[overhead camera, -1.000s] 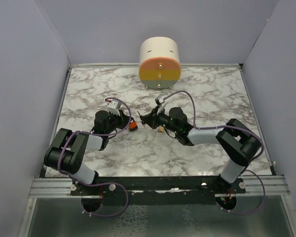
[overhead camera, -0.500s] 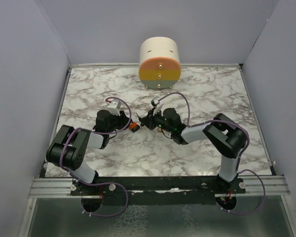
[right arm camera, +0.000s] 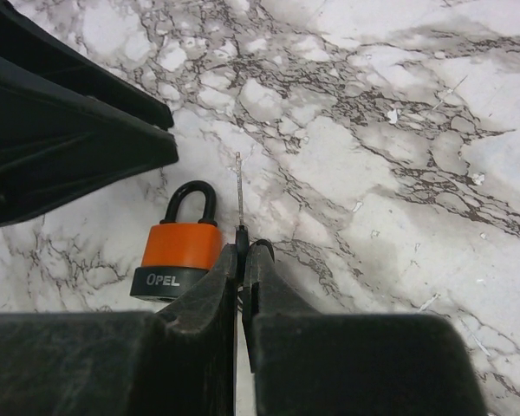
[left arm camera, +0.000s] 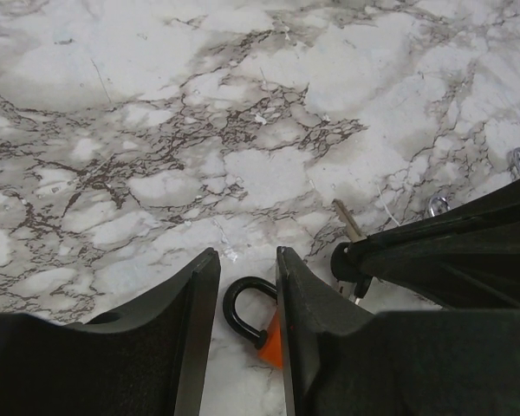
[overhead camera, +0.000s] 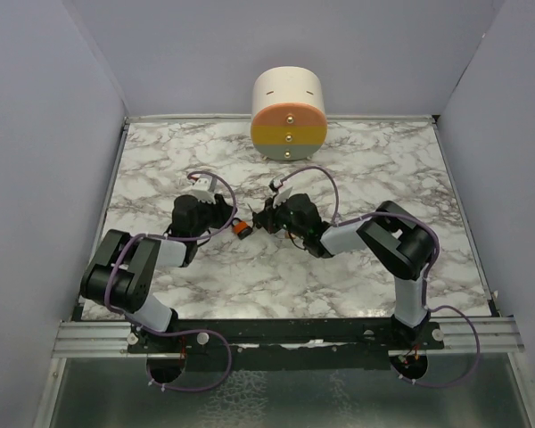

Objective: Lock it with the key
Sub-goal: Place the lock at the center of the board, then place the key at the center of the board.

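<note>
Left gripper (left arm camera: 245, 256): spread, fingers either side of padlock (right arm camera: 180, 251) shackle, not clamping. Right gripper (right arm camera: 243, 253): pressed together on key (right arm camera: 240, 186), blade out front. Padlock: flat on table (overhead camera: 374, 169) between the two arms, shackle seemingly seated. Key: just beside padlock body, not in keyhole; judged early, insertion and turn left to do. Room: open marble all round, cylinder (overhead camera: 289, 111) well apart at rear edge, walls distant; tightest spot where the arms meet.

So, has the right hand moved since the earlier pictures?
Yes. Seen from above, the right hand, shut on the key, has hardly shifted sideways; mostly it has come down closer to the table.
</note>
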